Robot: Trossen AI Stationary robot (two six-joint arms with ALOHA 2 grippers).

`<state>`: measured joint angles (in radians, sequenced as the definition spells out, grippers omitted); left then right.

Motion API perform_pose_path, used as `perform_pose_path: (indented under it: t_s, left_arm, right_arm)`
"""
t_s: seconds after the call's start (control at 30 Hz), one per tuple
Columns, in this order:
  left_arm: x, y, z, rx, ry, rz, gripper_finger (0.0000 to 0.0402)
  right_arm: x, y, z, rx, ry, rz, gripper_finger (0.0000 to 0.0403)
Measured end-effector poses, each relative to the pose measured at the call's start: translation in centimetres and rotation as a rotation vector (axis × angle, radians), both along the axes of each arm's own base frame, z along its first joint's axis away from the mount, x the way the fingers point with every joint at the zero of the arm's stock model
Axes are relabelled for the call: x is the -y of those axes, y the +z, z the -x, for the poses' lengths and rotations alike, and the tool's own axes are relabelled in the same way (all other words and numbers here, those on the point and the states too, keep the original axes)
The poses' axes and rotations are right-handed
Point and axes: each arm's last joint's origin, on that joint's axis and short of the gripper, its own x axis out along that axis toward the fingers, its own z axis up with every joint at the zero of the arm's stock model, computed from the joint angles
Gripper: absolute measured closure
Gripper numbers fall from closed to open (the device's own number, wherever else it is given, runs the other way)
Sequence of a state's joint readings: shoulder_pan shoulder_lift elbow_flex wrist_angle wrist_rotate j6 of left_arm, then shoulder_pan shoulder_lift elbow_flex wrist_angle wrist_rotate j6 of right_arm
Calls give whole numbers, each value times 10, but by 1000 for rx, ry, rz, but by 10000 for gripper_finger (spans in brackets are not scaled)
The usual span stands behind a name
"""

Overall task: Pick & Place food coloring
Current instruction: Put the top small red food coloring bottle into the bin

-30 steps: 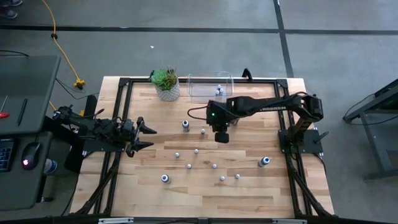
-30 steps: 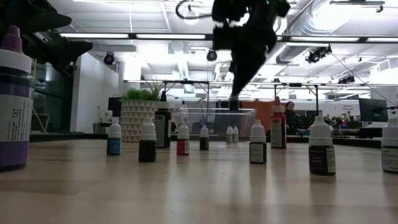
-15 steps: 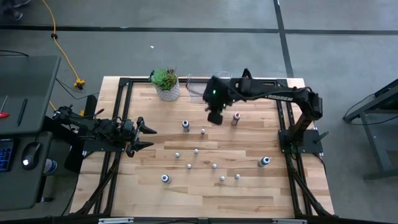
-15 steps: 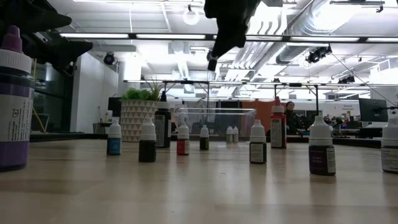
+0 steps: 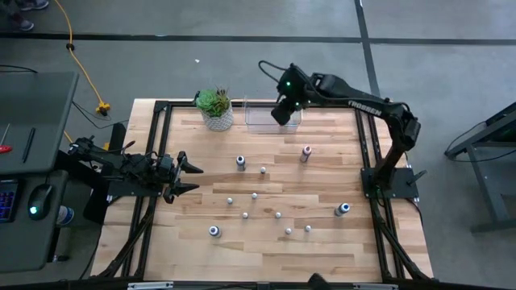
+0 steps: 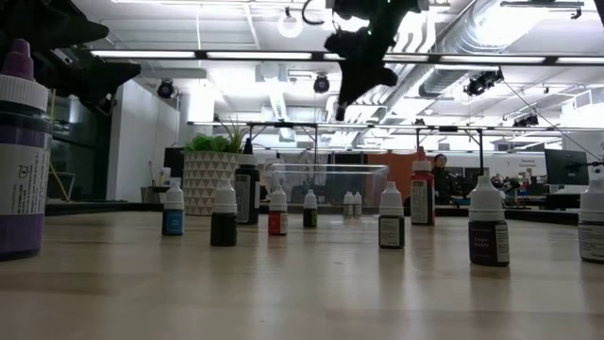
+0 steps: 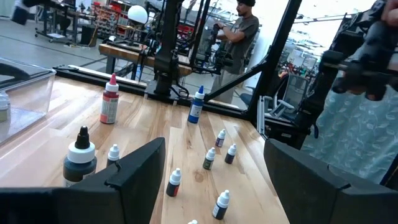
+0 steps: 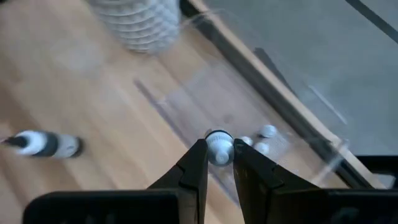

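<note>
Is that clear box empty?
No. The clear box holds at least two small bottles, seen past the right end effector.

table (image 5: 322, 242): pale wood planks, visible grain, satin sheen in the low view. frame rails around it look like matt black metal. bin (image 5: 262, 115) at 12 o'clock: clear glossy plastic, thin walls. food coloring bottles (image 6: 392, 219): smooth plastic, whitish caps, paper-looking labels. plant pot (image 5: 218, 121): white, ribbed, matt. right gripper (image 8: 219, 167) fingers: matt black plastic-looking. floor: dull grey concrete.
</note>
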<state>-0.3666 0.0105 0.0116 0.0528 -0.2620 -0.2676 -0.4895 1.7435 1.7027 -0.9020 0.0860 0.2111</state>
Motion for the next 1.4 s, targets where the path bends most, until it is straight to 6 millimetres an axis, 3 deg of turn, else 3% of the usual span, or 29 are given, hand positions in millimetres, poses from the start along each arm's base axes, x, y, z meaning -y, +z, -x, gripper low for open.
perform_pose_path:
  t_s: [0.43,0.93,1.4]
  left_arm:
    - [0,0,0,0,0,0,130]
    - [0,0,0,0,0,0,130]
    - [0,0,0,0,0,0,130]
  right_arm:
    - [35,-41,1,-148,-109,-87,347]
    - [42,-57,4,-232,-173,-113,348]
    - [51,-101,6,-177,-210,-180,345]
